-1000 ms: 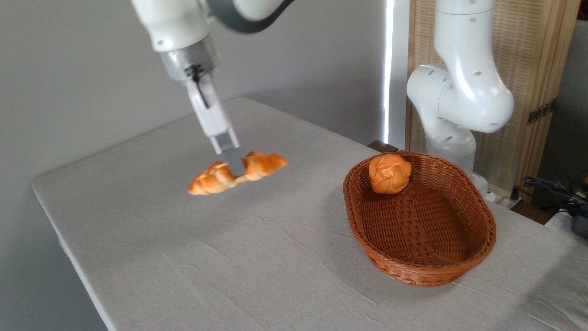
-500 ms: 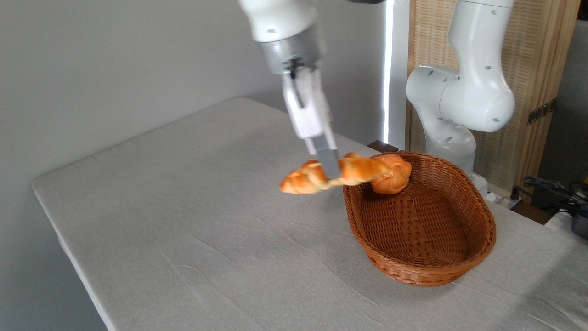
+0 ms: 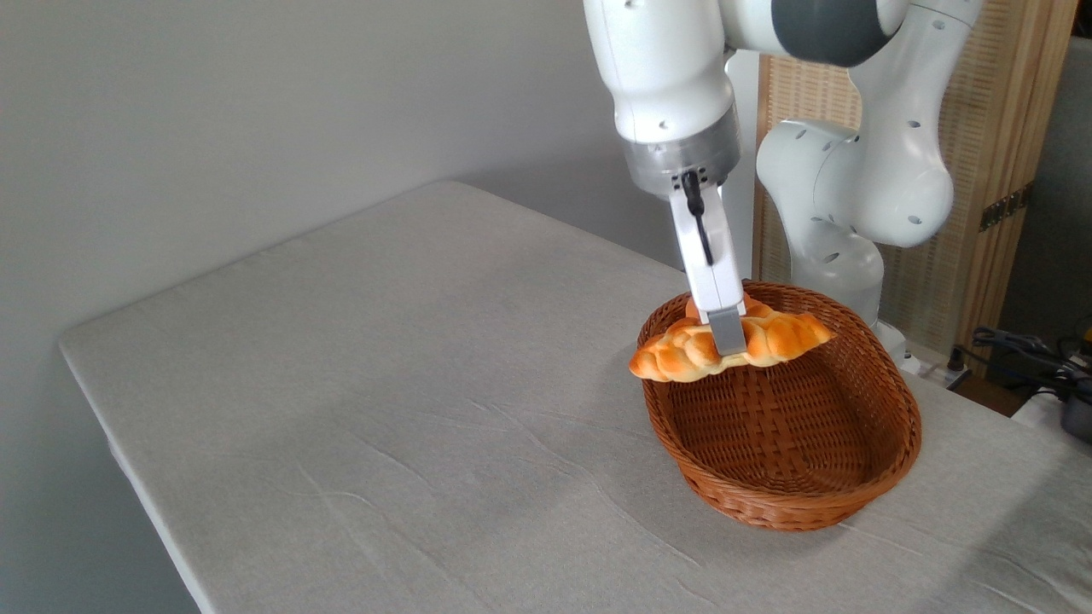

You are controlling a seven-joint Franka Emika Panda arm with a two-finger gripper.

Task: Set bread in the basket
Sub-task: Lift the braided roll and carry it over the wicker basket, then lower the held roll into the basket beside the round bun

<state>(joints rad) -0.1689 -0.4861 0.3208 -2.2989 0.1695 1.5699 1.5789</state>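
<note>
My jaws (image 3: 728, 341) were clenched on the bread (image 3: 729, 345), gripping the braided loaf at about its middle, with the near finger (image 3: 727, 331) crossing its front face; the far finger was hidden behind the loaf; the bread hung clear of every surface, lying roughly level, its left pointed end a little lower than its right; that left end reached out past the basket (image 3: 781, 409) rim on the side away from my arm's base, while the rest of the loaf ran to the right of my jaws over the basket's far half; the basket sat on the counter (image 3: 409, 409) directly beneath and slightly toward the camera from my jaws, its woven floor open below the loaf; I could not tell how far above the floor the loaf hung; just behind my jaws a sliver of a round orange bun (image 3: 755, 305) showed above the loaf, mostly hidden by the bread and my finger, so I could not tell whether it touched the loaf; my white arm (image 3: 665, 68) rose straight up from the jaws and out of the top of the view; to the right of the jaws and behind the basket stood the arm's base (image 3: 853, 196), before a wooden slatted screen (image 3: 998, 102).
</note>
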